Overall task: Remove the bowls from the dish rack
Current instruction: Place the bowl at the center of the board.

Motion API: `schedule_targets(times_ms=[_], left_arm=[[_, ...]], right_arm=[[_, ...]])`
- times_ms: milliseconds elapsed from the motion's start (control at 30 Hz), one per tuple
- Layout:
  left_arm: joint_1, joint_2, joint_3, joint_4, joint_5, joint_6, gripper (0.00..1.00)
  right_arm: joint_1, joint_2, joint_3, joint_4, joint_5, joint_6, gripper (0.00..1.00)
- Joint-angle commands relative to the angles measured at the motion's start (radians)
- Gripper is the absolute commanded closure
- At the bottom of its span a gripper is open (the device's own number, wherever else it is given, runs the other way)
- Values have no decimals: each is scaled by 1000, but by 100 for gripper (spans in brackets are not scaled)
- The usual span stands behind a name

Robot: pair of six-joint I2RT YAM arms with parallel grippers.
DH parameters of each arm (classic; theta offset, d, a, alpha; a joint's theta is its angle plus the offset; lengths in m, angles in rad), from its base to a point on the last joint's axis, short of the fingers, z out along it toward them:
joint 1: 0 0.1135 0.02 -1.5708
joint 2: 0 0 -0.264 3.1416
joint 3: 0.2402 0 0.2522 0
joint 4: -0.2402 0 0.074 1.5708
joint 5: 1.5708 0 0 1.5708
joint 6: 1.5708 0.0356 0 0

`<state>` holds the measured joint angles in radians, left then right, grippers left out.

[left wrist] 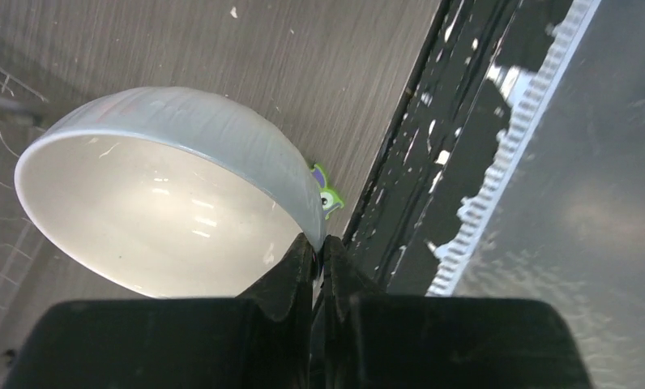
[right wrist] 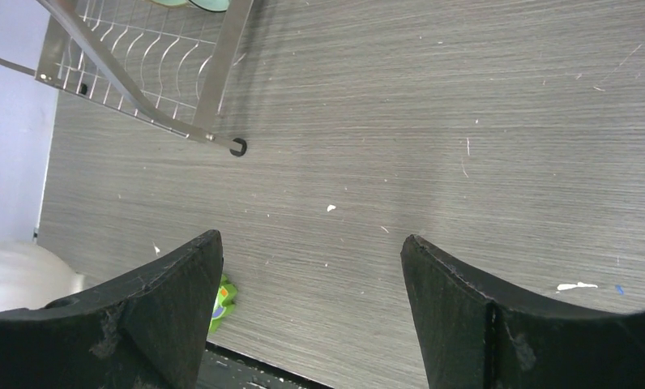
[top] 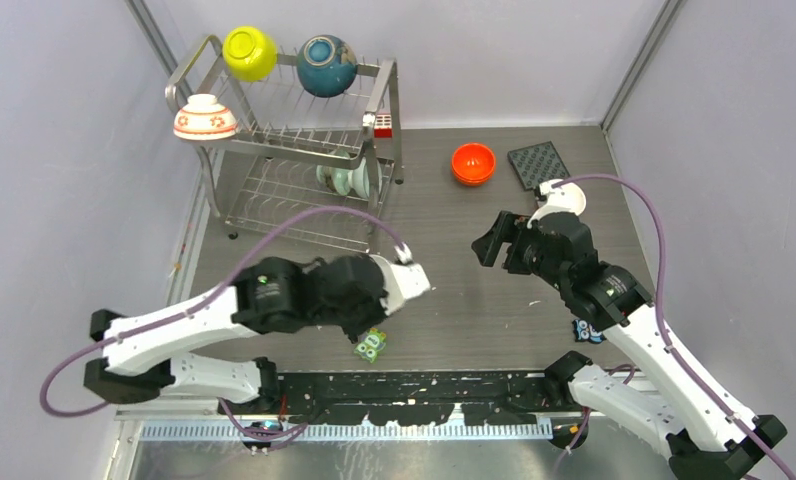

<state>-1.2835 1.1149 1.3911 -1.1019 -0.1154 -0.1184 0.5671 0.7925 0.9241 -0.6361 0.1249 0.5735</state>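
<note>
Left gripper (left wrist: 319,247) fills the bottom of its wrist view, fingers pinched tight on the rim of a white bowl (left wrist: 157,194). The bowl is tilted, mouth toward the camera.

Table (top: 454,290): black strip (left wrist: 433,162) along the near edge runs just right of the left fingertips. Bare wood-grain lies between and ahead of the right fingers (right wrist: 181,284).

Right gripper (right wrist: 311,243) is spread wide, holding nothing.

Dish rack (top: 294,130) stands well beyond the left fingers. Its nearest foot (right wrist: 238,147) is up-left of the right fingers, with an open gap between.

- Top tier: yellow-green bowl (top: 250,52), teal bowl (top: 326,65), flowered bowl (top: 205,118) at the left rail.
- Lower tier: pale green bowl (top: 349,180), on edge.

Orange bowl (top: 473,163) sits on the table beyond the right fingers, with the dark mat (top: 538,163) just beside it.

Small green sticker (left wrist: 327,197) peeks out past the held bowl's rim, near the strip.
</note>
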Motion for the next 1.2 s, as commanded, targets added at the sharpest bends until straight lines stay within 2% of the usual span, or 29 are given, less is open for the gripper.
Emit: schedule_targets(times_ms=[0, 167, 300, 467, 733, 933, 1167], left_arm=[[-174, 56, 45, -26, -230, 98, 100], [-321, 61, -36, 23, -316, 255, 100], [-383, 37, -114, 86, -310, 409, 100], [-416, 29, -184, 126, -285, 572, 100], [-467, 97, -245, 75, -328, 787, 100], [-495, 122, -292, 85, -343, 899, 100], [-502, 170, -292, 81, -330, 984, 100]], right_arm=[[-1, 6, 39, -27, -7, -19, 15], [-3, 65, 141, -117, -126, -47, 15], [-1, 147, 252, -230, -261, -80, 16], [17, 199, 354, -338, -326, -102, 18], [214, 304, 505, -528, -174, -194, 20], [327, 326, 514, -539, -129, -193, 23], [504, 396, 519, -540, 57, -135, 30]])
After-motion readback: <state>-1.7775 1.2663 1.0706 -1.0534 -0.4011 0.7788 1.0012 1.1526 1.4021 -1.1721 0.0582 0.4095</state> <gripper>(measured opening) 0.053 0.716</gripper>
